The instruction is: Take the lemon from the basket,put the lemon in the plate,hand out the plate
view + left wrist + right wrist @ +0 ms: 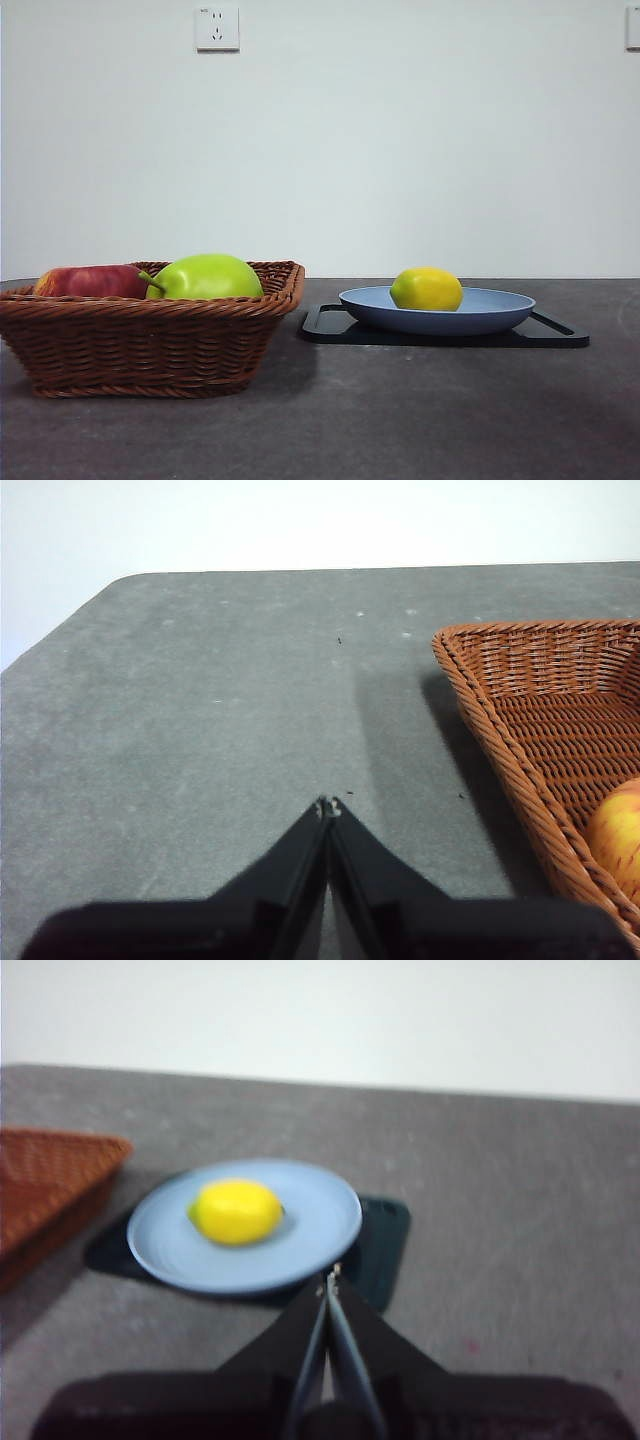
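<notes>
The yellow lemon (pixel 427 288) lies in the blue plate (pixel 500 305), which rests on a flat black tray (pixel 555 334). In the right wrist view the lemon (pixel 236 1211) sits left of the plate's (pixel 320 1210) middle. My right gripper (pixel 329 1280) is shut and empty, held well back from the plate and high over the table. The wicker basket (pixel 150 340) stands at the left. My left gripper (pixel 328 806) is shut and empty over bare table beside the basket (pixel 520 710). Neither arm shows in the front view.
A red apple (pixel 90 281) and a green fruit with a stem (pixel 205 277) lie in the basket; the apple's edge also shows in the left wrist view (pixel 618 835). The grey table (pixel 400 420) runs back to a white wall.
</notes>
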Motion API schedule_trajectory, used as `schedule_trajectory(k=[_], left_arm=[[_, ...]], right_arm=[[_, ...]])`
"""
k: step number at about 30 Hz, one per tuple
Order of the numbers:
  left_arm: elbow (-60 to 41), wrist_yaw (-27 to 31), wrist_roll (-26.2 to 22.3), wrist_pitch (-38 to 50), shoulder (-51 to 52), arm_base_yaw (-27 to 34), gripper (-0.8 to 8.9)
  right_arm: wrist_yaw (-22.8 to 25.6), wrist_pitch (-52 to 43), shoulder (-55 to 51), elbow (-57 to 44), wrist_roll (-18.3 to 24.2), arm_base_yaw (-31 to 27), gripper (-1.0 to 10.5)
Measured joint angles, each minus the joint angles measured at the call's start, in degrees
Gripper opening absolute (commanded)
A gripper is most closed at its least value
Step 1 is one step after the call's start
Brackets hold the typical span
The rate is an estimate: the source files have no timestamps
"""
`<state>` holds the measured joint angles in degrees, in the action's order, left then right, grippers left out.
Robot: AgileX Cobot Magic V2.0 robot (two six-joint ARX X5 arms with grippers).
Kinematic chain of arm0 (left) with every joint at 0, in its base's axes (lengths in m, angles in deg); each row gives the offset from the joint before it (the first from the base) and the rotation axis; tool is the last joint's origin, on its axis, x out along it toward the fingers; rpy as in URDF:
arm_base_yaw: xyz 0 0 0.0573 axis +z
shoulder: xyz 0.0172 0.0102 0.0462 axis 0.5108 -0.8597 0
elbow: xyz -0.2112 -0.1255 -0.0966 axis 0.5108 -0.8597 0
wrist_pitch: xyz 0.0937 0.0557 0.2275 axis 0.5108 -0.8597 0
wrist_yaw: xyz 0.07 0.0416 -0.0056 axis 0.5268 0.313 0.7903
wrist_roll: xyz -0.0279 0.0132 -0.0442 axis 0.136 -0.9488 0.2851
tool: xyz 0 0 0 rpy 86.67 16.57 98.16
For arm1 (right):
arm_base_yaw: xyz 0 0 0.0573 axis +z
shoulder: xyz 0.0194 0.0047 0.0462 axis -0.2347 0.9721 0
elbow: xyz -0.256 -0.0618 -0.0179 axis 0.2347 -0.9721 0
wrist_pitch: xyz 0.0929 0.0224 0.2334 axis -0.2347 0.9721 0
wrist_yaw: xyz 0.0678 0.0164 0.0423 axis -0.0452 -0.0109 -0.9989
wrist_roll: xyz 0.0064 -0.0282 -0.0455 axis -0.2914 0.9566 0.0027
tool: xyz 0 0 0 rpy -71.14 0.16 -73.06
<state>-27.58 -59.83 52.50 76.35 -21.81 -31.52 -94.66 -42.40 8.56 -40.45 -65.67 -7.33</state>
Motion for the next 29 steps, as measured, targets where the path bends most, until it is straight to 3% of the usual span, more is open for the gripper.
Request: schedule_trajectory(k=[6,29], left_arm=[[0.0,0.0,0.0,0.0,0.0,0.0,0.08],[0.0,0.0,0.0,0.0,0.0,0.0,0.08]], right_arm=[[-0.8,-0.2,-1.7,-4.9,0.0,-3.3,0.0],[-0.6,-6.1,-3.8,-8.8,0.0,-3.3,0.0]])
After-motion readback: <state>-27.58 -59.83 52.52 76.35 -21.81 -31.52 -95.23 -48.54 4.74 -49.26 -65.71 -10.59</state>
